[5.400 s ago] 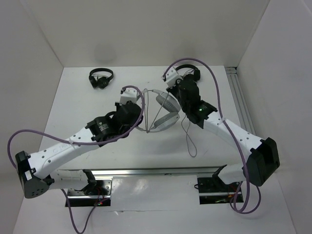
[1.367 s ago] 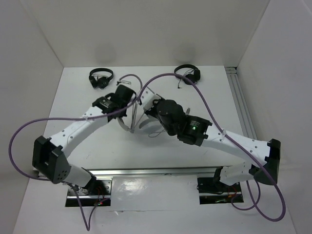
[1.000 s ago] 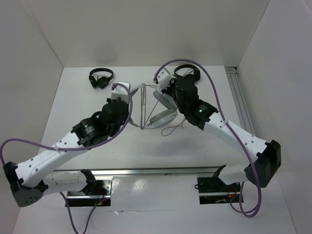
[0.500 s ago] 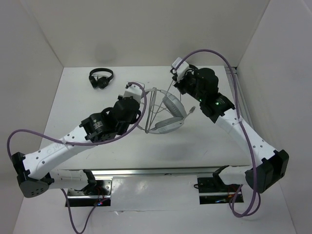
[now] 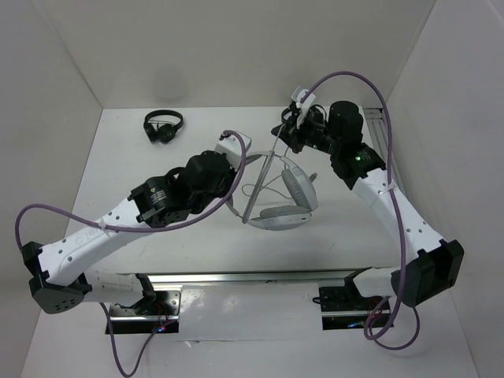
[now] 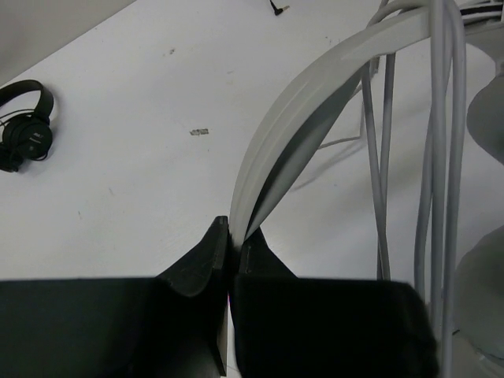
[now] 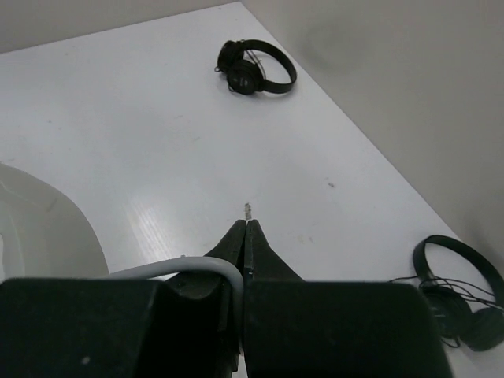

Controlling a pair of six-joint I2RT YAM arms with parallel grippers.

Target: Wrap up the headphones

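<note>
The white and light-grey headphones (image 5: 283, 201) hang above the table centre. My left gripper (image 5: 239, 183) is shut on the edge of their wide headband (image 6: 315, 102); the jaws (image 6: 232, 240) pinch its lower end. Several strands of the thin grey cable (image 6: 437, 157) run across the headband. My right gripper (image 5: 280, 135) is raised at the back right and shut on the cable (image 7: 197, 268) near its end. An earcup (image 7: 39, 228) shows at the left of the right wrist view.
A small black headphone set (image 5: 163, 126) lies at the back left, also in the left wrist view (image 6: 24, 126). Both black sets show in the right wrist view, one ahead (image 7: 256, 67) and one at the right (image 7: 461, 291). White walls enclose the table.
Both arms have shifted to the right. The headphones moved right and a little nearer with the left gripper. The right gripper drew the cable end higher.
</note>
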